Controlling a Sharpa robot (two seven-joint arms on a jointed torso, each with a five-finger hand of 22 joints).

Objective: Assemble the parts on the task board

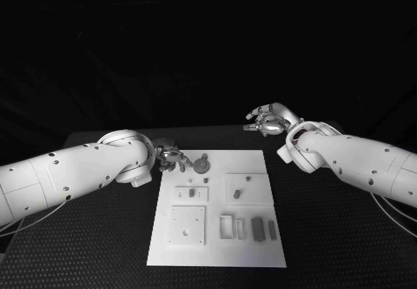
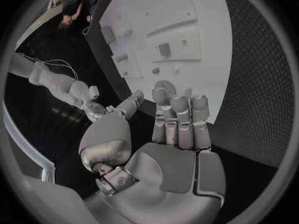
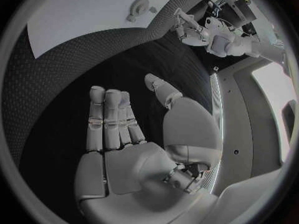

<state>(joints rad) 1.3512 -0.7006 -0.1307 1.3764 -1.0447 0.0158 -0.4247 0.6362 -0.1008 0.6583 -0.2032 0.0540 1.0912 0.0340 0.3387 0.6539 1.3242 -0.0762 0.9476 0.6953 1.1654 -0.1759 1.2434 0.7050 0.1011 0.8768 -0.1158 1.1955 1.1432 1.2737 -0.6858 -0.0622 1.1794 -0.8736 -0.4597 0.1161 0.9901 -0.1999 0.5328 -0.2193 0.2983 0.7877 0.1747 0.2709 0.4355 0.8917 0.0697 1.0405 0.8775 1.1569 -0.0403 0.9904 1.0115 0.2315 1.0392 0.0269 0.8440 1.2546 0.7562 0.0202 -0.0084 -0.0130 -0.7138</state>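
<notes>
The white board (image 1: 217, 211) lies lengthwise in the middle of the black counter (image 1: 338, 229), with bare counter on both long sides.

Left hand (image 1: 174, 159): poised over the board's far left corner, close to a round disc-shaped part (image 1: 202, 164) that sits there. From the head view I cannot tell whether the fingertips touch the disc. In the left wrist view the left hand's fingers (image 2: 177, 119) are extended side by side, thumb apart, nothing held, so it is open. Judgement: it is lined up to take the disc, the nearest loose piece to that arm.

Right hand (image 1: 271, 120): raised beyond the board's far right corner, well apart from every part. Fingers straight, palm empty, also open. Judgement: parked clear so the left arm has the far edge to itself.

Other parts: small dark pieces (image 1: 237, 194) sit in square plates mid-board, and slim dark bars (image 1: 258, 229) lie by the near right edge beside a slotted holder (image 1: 226, 227). A plain square plate (image 1: 188, 225) occupies the near left.

Room: the far edge is crowded on the left only. The right arm has free approach along the board's right edge.
</notes>
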